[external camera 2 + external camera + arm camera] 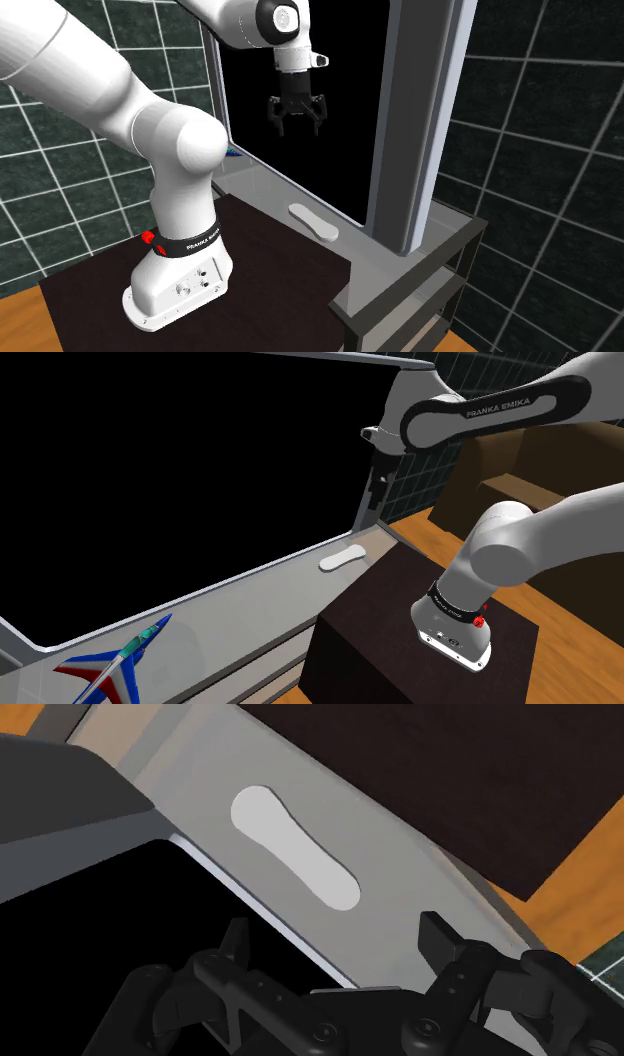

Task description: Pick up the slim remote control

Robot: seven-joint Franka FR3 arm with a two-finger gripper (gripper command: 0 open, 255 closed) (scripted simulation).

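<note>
Grey ledge [250, 592] beside a black area carried the slim, flat white remote control [294, 847], lying flat. All-black gripper [297, 125] hung well above it, fingers spread, empty. Judged light, rigid and smooth; a grip across its narrow waist was advised.

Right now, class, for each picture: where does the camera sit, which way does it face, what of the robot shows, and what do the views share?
Shoulder view: beside and behind the stand, looking down along the grey ledge; the arm shows.
Second exterior view: near the ledge's other end, facing back along it; the arm and the open pincer show.
Wrist view: on the hand, looking down past its two fingers.
Shared: all three show the white remote lying on the ledge.
</note>
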